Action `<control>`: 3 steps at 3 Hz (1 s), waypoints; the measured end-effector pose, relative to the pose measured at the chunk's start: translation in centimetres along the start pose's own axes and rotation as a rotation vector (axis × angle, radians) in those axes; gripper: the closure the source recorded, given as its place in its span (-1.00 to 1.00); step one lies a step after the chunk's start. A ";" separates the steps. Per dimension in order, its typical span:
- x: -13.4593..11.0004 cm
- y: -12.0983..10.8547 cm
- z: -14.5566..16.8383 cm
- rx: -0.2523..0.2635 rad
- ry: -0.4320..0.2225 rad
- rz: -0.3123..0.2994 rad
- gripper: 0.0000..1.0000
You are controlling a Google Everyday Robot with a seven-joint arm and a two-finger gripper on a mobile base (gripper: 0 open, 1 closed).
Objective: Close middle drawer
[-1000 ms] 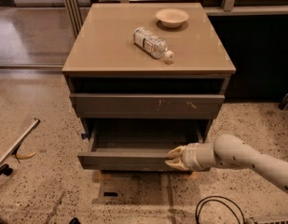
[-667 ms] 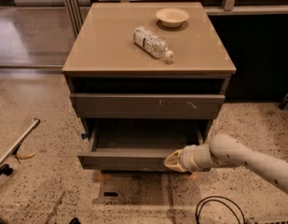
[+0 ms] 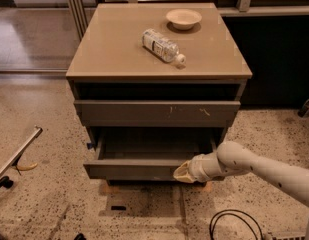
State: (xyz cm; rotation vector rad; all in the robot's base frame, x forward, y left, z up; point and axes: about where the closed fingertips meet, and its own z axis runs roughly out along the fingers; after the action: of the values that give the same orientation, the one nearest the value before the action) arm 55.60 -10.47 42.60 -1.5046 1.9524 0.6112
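We start with the middle drawer [image 3: 129,169], which stands pulled well out of the cabinet [image 3: 114,59], in the lower centre of the view. Its bare grey floor is exposed, and its plain front faces 6 o'clock. Just above it, toward 12 o'clock, the scratched drawer front [image 3: 154,113] sits flush and closed.

The gripper [image 3: 186,172] is at the right part of the open drawer's front, touching it or very nearly so. It is carried by the pale arm [image 3: 264,166], which reaches in from 4 o'clock. The gripper is clenched.

We judge the step in hand to be the push itself: contact looks made, but the closing travel is not yet done. The next move calls for a steady, straight shove toward 12 o'clock. Because the contact lies off-centre toward 3 o'clock, the drawer may skew on its runners.

Compared with a second ago, the drawer seems to be out about as far as it was. The gripper has crept a little toward 9 o'clock along the front.

On the cabinet top, toward 12 o'clock, a plastic bottle [image 3: 163,46] lies on its side, with a shallow bowl [image 3: 183,18] beyond it. A dark cable [image 3: 229,218] loops on the floor at 5 o'clock.
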 end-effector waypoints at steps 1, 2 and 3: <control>0.2 -1.4 0.7 0.038 -0.006 0.096 1.00; 0.2 -1.3 0.6 0.038 -0.006 0.096 1.00; -0.3 -2.9 1.1 0.058 -0.030 0.175 1.00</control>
State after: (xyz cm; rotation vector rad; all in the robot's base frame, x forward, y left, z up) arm 58.65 -10.21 42.01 -1.2920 2.0748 0.6417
